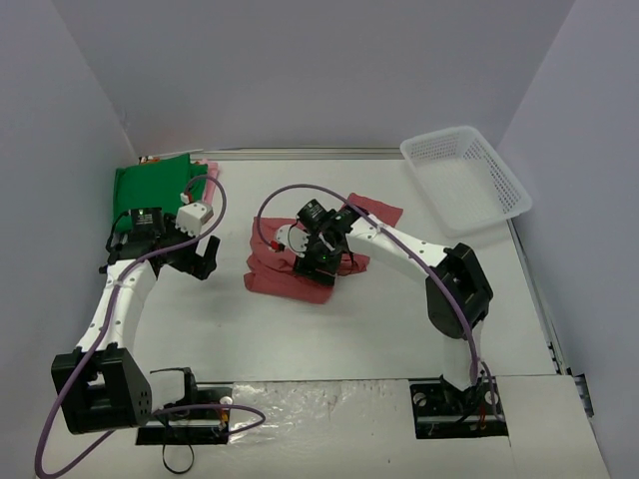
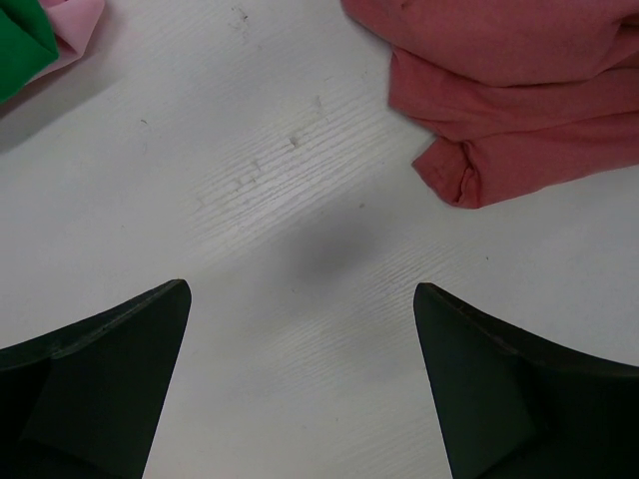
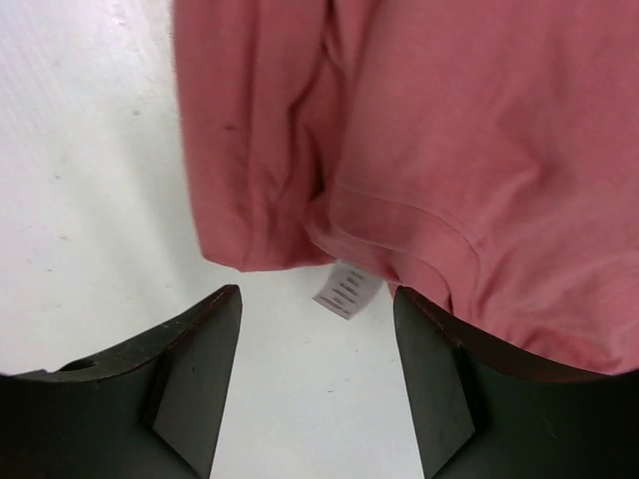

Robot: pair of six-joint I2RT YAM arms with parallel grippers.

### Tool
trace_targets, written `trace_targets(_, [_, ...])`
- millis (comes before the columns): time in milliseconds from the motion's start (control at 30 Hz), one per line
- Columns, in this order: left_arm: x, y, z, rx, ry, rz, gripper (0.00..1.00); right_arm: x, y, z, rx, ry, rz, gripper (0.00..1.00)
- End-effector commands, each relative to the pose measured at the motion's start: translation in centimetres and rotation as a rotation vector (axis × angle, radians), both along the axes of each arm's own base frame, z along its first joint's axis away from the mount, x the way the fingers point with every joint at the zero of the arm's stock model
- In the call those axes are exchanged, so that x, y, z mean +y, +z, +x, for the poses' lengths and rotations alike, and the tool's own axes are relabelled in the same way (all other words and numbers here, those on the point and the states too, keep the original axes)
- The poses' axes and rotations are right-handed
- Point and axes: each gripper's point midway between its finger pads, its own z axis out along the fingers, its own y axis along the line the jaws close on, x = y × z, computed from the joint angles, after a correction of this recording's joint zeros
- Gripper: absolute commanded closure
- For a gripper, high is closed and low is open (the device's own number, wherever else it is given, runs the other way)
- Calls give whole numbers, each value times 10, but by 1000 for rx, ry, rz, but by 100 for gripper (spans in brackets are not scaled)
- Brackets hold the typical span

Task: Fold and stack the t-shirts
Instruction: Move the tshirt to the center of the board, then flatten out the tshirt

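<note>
The dusty-red t-shirt point(image 1: 290, 274) lies crumpled mid-table; it also shows in the left wrist view point(image 2: 519, 90) and the right wrist view point(image 3: 419, 130), with a white care label point(image 3: 346, 289) at its edge. The green t-shirt point(image 1: 150, 185) lies folded at the back left, with the pale pink t-shirt point(image 1: 209, 168) peeking from under it; both show in the left wrist view's corner, green point(image 2: 20, 40) and pink point(image 2: 75, 25). My left gripper point(image 1: 205, 257) is open and empty over bare table between the green and red shirts. My right gripper point(image 1: 321, 261) is closing above the red shirt's edge, holding nothing yet.
A white plastic mesh basket point(image 1: 464, 180) stands at the back right. Grey walls enclose the table on three sides. Cables loop from both arms. A foil-covered strip point(image 1: 319, 399) runs along the near edge between the arm bases.
</note>
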Motion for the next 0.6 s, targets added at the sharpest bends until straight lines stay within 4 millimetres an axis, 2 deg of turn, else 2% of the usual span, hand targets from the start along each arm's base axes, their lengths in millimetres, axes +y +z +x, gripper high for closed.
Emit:
trace_targets(0, [2, 20, 9, -52, -2, -1, 6, -3, 14, -10, -13, 27, -36, 42])
trace_targets(67, [3, 20, 10, -50, 1, -1, 6, -2, 2, -12, 2, 38, -60, 42])
trace_targets(167, [5, 22, 9, -55, 7, -2, 6, -3, -10, -3, -11, 37, -91, 43])
trace_targets(267, [7, 22, 9, -55, 13, -7, 6, -7, -36, 9, -4, 19, -150, 43])
trace_targets(400, [8, 23, 8, -55, 17, -14, 6, -9, -56, 15, 19, 10, -186, 46])
trace_targets(433, [8, 22, 8, -55, 16, -16, 6, -9, -60, 14, 29, 10, -189, 51])
trace_targets(467, [7, 22, 8, -55, 14, -18, 6, -8, -64, 14, 36, 6, -197, 77])
trace_targets(500, [7, 22, 8, -54, 13, -19, 6, -8, -64, 15, 34, 2, -200, 91])
trace_targets(533, [8, 22, 8, -52, 16, -19, 6, -8, -63, 16, 29, -3, -202, 100])
trace_targets(567, [8, 22, 8, -53, 13, -19, 6, -9, -58, 17, 16, -9, -197, 100])
